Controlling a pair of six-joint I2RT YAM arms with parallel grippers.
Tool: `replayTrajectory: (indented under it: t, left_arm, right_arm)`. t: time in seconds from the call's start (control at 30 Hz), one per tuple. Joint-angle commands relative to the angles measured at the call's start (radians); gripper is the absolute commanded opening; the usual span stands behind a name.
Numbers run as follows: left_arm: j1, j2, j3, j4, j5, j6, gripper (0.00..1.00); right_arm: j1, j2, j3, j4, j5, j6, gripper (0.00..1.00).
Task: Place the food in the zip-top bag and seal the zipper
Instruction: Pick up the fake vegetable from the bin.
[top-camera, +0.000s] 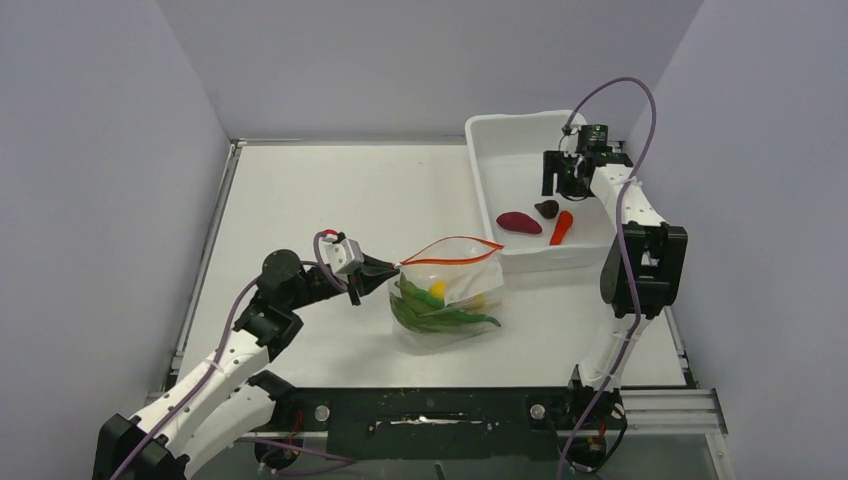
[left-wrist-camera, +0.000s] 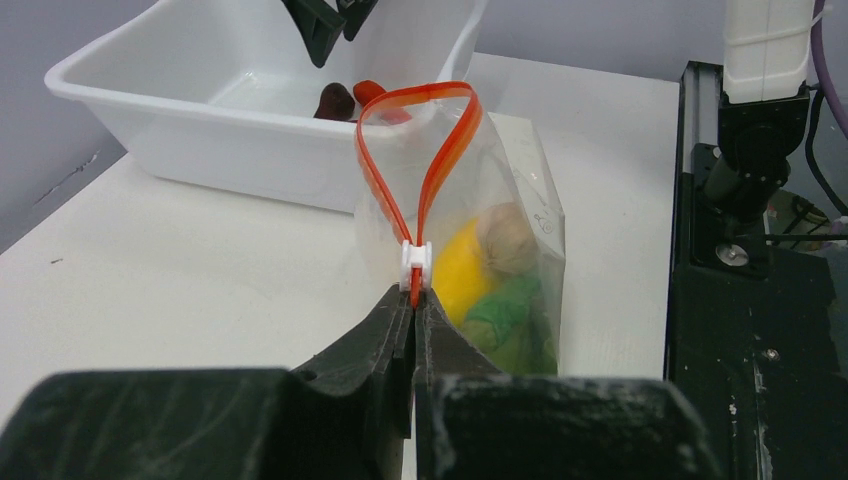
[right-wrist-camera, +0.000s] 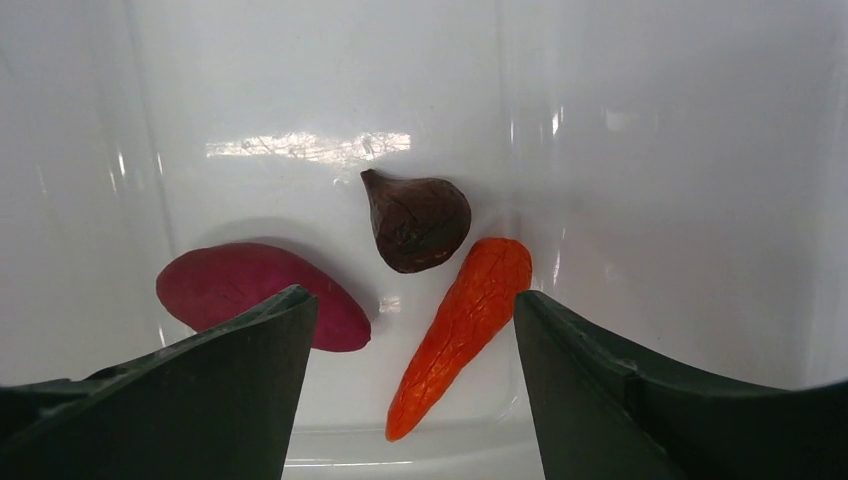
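Zipper (left-wrist-camera: 452, 148) pinched in left claw (left-wrist-camera: 413, 300), bag (left-wrist-camera: 525, 190) beyond

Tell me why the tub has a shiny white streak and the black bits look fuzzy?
Right wrist view: that streak is light glaring off the glossy tub floor; the right hand sits too near the lens, so its edges go soft. Left wrist view: the left hand blurs likewise, while the zipper is sharp.

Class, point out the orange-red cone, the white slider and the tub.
orange-red cone (right-wrist-camera: 462, 335): right wrist view, mid-body.
white slider (left-wrist-camera: 415, 258): left wrist view, front face.
tub (left-wrist-camera: 230, 155): left wrist view, near wall.
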Motion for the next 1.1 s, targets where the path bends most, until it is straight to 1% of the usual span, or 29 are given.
replayTrajectory:
  t: [0.0,0.23,0.5,0.67,0.8,0.9,1.0,1.07]
  left_arm:
    - [-0.006,0.023,0.117,-0.065,0.062,0.078,0.0]
    - [-0.009,0.031,0.13,-0.072,0.083,0.084,0.0]
    - [-0.014,0.04,0.158,-0.078,0.082,0.07,0.0]
    - [-0.013,0.032,0.163,-0.075,0.069,0.057,0.0]
    - [-0.014,0.025,0.163,-0.081,0.062,0.047,0.0]
    - [-0.012,0.024,0.169,-0.091,0.057,0.048,0.0]
    - [-0.014,0.025,0.172,-0.095,0.045,0.044,0.0]
    - [-0.014,0.023,0.172,-0.092,0.037,0.038,0.0]
  right_arm:
    - [0.0,0.059,0.067,0.018,-0.038,-0.1,0.74]
    - [0.016,0.157,0.148,-0.036,-0.025,-0.144,0.74]
    - [0.025,0.199,0.145,-0.042,-0.018,-0.215,0.75]
    - [0.026,0.21,0.141,-0.035,-0.074,-0.22,0.7]
    - [0.031,0.239,0.163,-0.045,-0.076,-0.208,0.67]
    - [0.032,0.248,0.168,-0.045,-0.061,-0.21,0.68]
    - [0.031,0.264,0.185,-0.052,-0.03,-0.214,0.72]
    - [0.031,0.273,0.197,-0.052,-0.022,-0.216,0.71]
